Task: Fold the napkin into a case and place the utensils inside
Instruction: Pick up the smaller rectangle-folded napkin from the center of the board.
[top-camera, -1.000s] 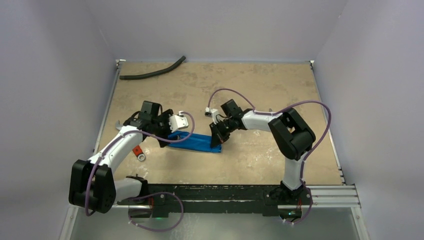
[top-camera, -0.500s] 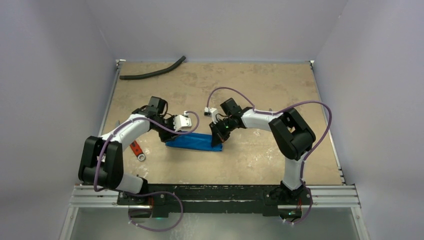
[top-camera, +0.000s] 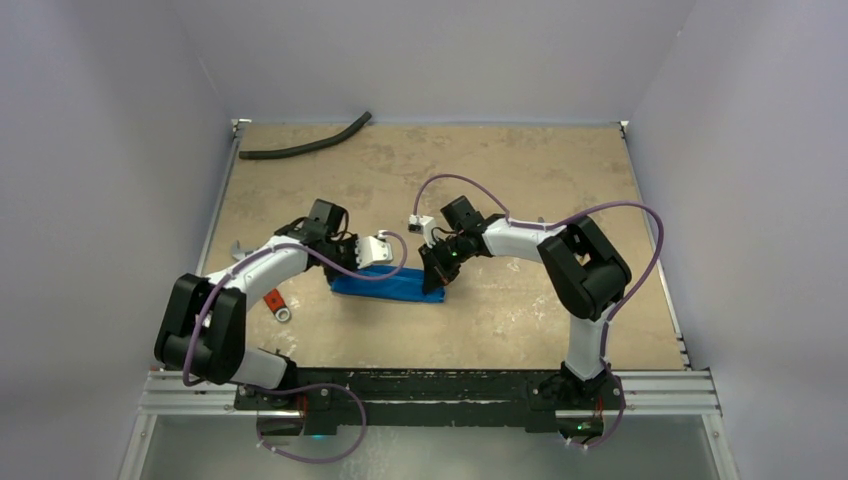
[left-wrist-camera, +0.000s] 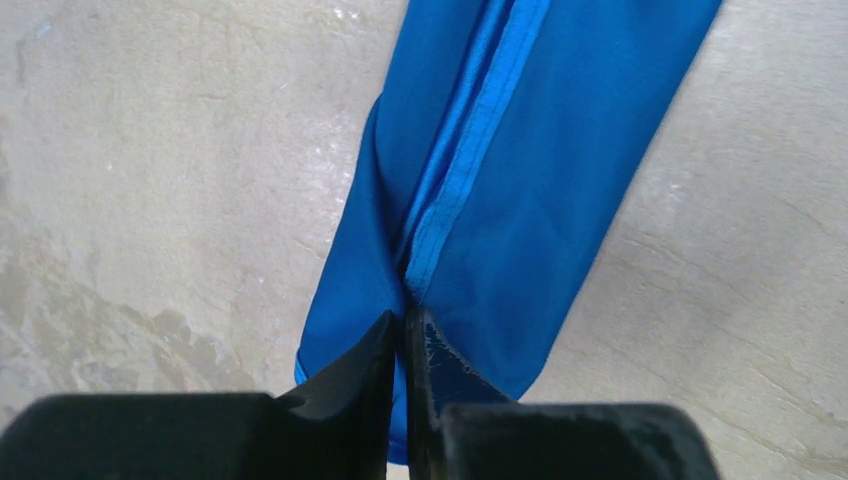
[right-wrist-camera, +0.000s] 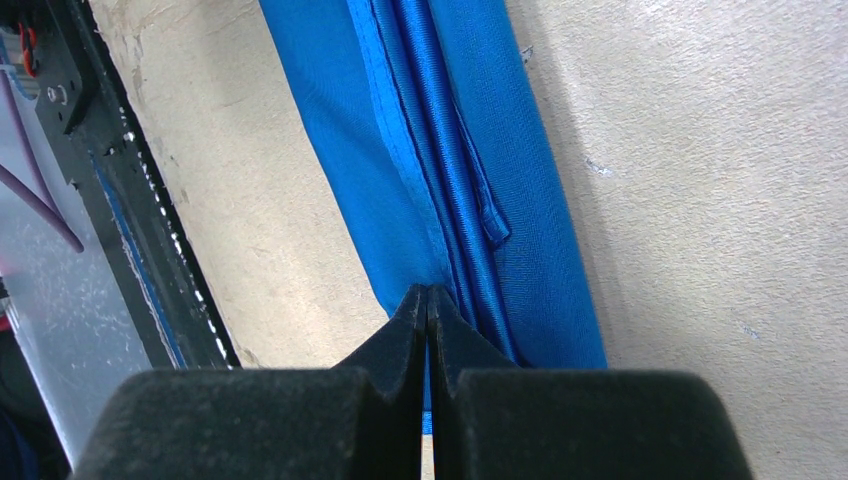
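Observation:
The napkin (top-camera: 392, 286) lies on the table as a narrow, shiny blue folded strip, running between my two grippers. My left gripper (top-camera: 345, 270) is at its left end. In the left wrist view the left gripper (left-wrist-camera: 403, 318) has its jaws pinched on the napkin (left-wrist-camera: 520, 170), right at the hemmed seam. My right gripper (top-camera: 436, 280) sits on the strip's right end. In the right wrist view the right gripper (right-wrist-camera: 428, 292) is shut on an edge of the napkin (right-wrist-camera: 440, 150), with blue cloth showing in the slit between its jaws. The utensils are out of view.
A long black hose (top-camera: 305, 146) lies at the far left of the table. A wrench with a red handle (top-camera: 277, 303) rests near the left arm's elbow. The metal rail (top-camera: 660, 388) runs along the near edge.
My left arm lowered to the napkin's left end, and its gripper went from open to shut on the cloth. The right arm and the napkin stayed put.

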